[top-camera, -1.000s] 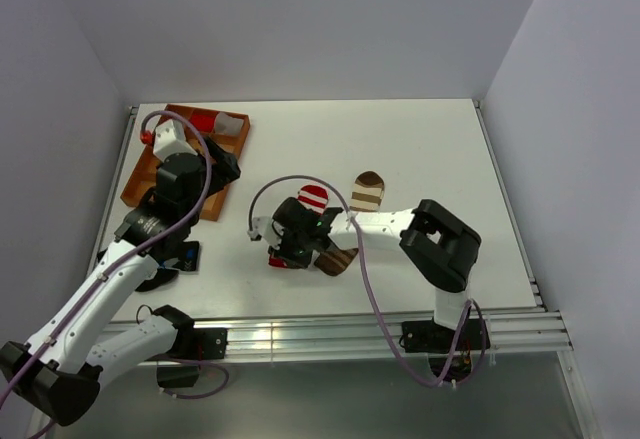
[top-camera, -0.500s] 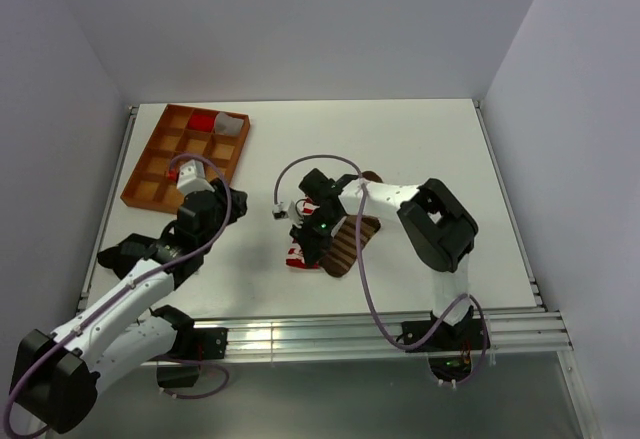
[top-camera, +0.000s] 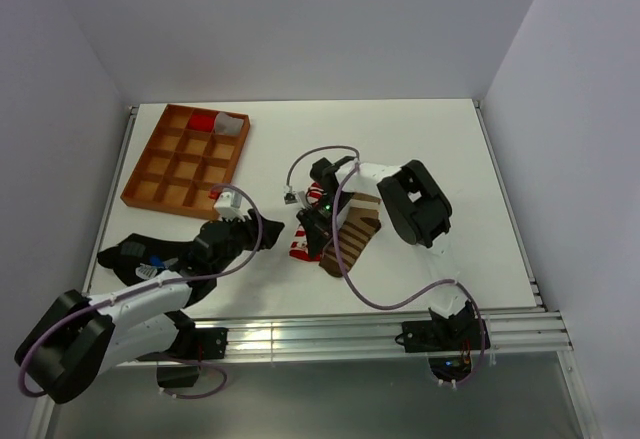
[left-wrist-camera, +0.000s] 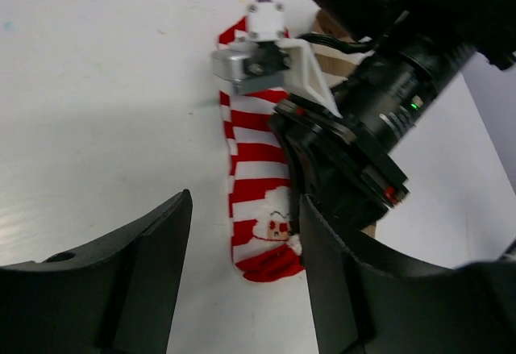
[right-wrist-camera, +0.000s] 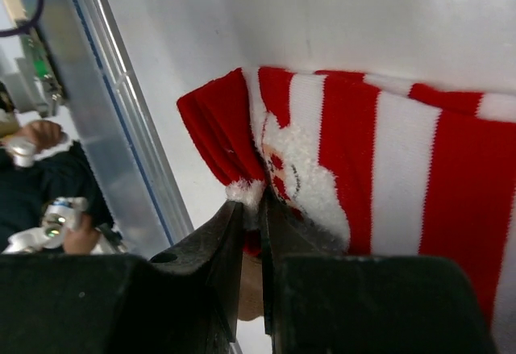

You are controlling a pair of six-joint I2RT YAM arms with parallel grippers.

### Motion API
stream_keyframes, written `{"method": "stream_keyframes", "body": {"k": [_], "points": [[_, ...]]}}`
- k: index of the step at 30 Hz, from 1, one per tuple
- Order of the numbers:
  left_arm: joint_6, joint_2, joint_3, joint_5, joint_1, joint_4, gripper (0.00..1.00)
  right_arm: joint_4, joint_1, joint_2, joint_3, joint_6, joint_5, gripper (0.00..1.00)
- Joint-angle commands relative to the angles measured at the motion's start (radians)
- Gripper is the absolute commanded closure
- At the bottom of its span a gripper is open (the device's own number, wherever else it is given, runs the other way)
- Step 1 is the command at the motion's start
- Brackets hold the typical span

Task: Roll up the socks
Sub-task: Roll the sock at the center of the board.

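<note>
**sockfan22:** In the middle of the table (top-camera: 440, 149), a bit toward the near edge, that's where both socks are. The red-and-white sock (top-camera: 298, 251) lies flat on the left and the brown-and-tan sock (top-camera: 355, 231) is just beside it on the right. The right arm covers the spot where they meet, so I honestly can't tell if they're touching.

**gripgeek:** Yep. The right gripper (top-camera: 312, 231) is down on the red-and-white one. In the right wrist view the fingers (right-wrist-camera: 222, 241) are pressed together on the edge of the end with the little Santa face, so that's a proper pinch on the fabric.

**sockfan22:** And the left gripper (top-camera: 265, 227)?

**gripgeek:** It's low over the table just left of that sock, not touching it. From its own camera the jaws stand apart with nothing between them, and you can see the striped sock through the gap.

**sockfan22:** Off to the far left there's the orange tray (top-camera: 160, 174), and a black lump (top-camera: 125, 255) sits by the left arm.
</note>
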Motion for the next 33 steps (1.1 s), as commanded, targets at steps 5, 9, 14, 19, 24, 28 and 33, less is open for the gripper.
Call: {"method": "stream_keyframes", "body": {"k": [5, 9, 14, 19, 24, 28, 33], "points": [[0.102, 0.139, 0.001, 0.115, -0.051, 0.244, 0.38, -0.14, -0.037, 0.083, 0.092, 0.002, -0.093, 0.94], [0.134, 0.243, 0.028, 0.136, -0.076, 0.282, 0.37, -0.152, -0.055, 0.113, 0.11, 0.001, -0.096, 0.95], [0.155, 0.328, 0.063, 0.164, -0.117, 0.287, 0.36, -0.161, -0.082, 0.136, 0.11, 0.001, -0.104, 0.95], [0.146, 0.378, 0.057, 0.172, -0.128, 0.322, 0.32, -0.175, -0.105, 0.143, 0.11, -0.014, -0.106, 0.96], [0.16, 0.436, 0.08, 0.165, -0.134, 0.295, 0.31, -0.19, -0.115, 0.149, 0.118, -0.026, -0.112, 0.96], [0.16, 0.472, 0.1, 0.17, -0.135, 0.293, 0.31, -0.189, -0.117, 0.148, 0.117, -0.028, -0.113, 0.96], [0.162, 0.513, 0.131, 0.135, -0.145, 0.253, 0.35, -0.189, -0.12, 0.153, 0.118, -0.026, -0.116, 0.96]]}}
